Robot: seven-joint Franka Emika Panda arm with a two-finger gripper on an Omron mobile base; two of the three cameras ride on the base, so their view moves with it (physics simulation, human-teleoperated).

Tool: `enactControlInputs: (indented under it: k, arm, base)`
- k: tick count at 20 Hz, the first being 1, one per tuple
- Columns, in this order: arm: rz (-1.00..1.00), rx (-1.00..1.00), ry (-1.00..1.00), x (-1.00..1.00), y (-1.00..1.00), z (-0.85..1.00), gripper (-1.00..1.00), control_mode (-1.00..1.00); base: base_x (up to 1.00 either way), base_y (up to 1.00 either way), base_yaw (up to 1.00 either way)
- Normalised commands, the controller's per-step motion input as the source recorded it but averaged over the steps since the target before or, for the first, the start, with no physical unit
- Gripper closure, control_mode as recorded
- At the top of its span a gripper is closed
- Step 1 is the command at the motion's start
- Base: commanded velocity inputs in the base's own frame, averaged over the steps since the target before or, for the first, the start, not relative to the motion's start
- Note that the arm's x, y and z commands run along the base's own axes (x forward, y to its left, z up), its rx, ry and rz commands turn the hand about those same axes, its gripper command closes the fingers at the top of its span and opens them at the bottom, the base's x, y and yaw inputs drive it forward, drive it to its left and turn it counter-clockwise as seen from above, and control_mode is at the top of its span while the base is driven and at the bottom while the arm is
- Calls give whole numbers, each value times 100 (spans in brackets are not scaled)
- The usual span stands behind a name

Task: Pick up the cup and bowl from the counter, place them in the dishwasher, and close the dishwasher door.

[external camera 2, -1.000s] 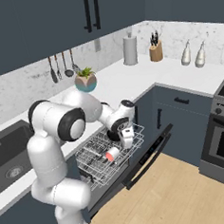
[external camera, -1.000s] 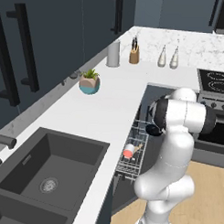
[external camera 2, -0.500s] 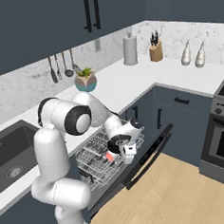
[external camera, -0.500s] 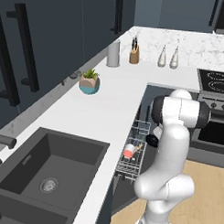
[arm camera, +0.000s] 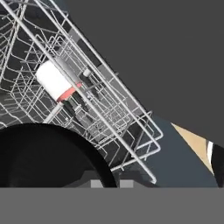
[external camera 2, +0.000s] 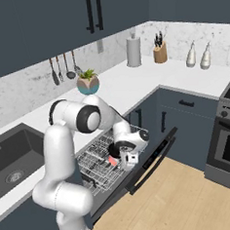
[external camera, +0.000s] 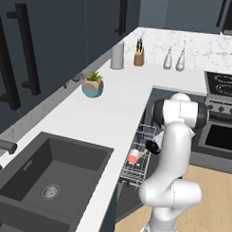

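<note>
Hand view: one cup [arm camera: 56, 82] lies in the rack [arm camera: 127, 113]; jaws pinch one black bowl [arm camera: 43, 155].

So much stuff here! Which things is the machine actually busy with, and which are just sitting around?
Busy with:
black bowl, held in the pincer
cup, lying in the wire rack
dishwasher door, hanging open

Sitting around:
plant pot
grey canister
knife block
two bottles
sink

The white arm folds forward and down from its base, elbow raised, wrist bent low. Its gripper [external camera 2: 126, 154] points downward with its jaws closed on the black bowl [external camera 2: 116, 149].
</note>
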Motion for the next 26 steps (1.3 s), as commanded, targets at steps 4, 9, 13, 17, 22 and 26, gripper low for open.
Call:
enactControlInputs:
  k: [4,9,13,17,22,26]
  arm:
    - [0,11,2,42,46,-11,100,-100]
    - [-5,11,12,36,35,-32,100,-100]
    - [-12,12,20,27,4,-50,100,-100]
    - [-17,11,25,15,0,-55,100,-100]
    - [-13,12,20,25,4,-33,100,-100]
    - [-10,12,17,39,14,-21,100,-100]
  base:
    - [0,0,0]
    - [0,0,0]
    - [0,0,0]
    - [0,0,0]
    - [0,0,0]
    - [0,0,0]
